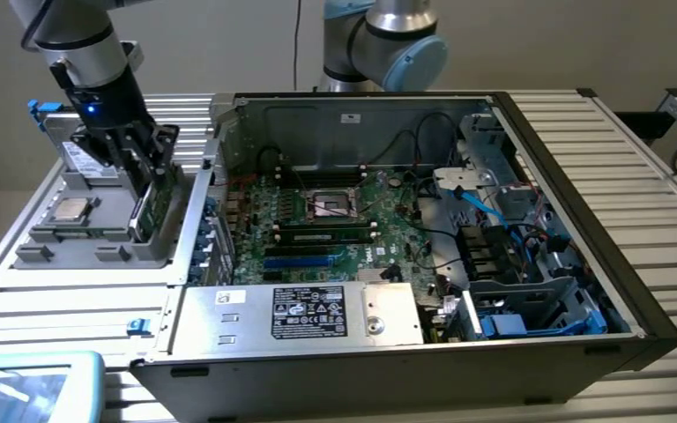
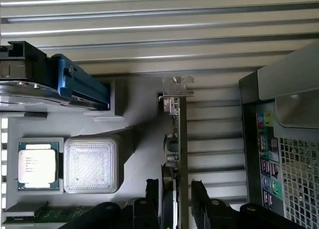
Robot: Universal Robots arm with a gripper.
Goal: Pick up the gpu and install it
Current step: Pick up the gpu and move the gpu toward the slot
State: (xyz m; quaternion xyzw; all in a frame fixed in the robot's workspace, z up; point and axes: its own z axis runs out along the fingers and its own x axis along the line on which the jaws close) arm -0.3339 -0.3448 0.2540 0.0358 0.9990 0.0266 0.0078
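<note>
The gpu (image 1: 152,208) stands on edge in a slot of the grey parts holder (image 1: 92,242), at the exterior view's left, outside the computer case. My gripper (image 1: 141,169) reaches down over it from above. In the wrist view the gpu (image 2: 177,139) appears edge-on, with its silver bracket (image 2: 178,87) at the far end. There my gripper (image 2: 175,201) is open. One black finger (image 2: 152,191) stands on each side of the card, with small gaps to it. The green motherboard (image 1: 315,220) lies inside the open case (image 1: 574,176).
A square silver CPU chip (image 1: 71,209) (image 2: 37,165) rests in the holder beside the card. A drive with a blue rail (image 2: 79,84) sits at the holder's far end. The case's rear port panel (image 2: 279,159) stands close by. A second robot arm (image 1: 386,44) rises behind the case.
</note>
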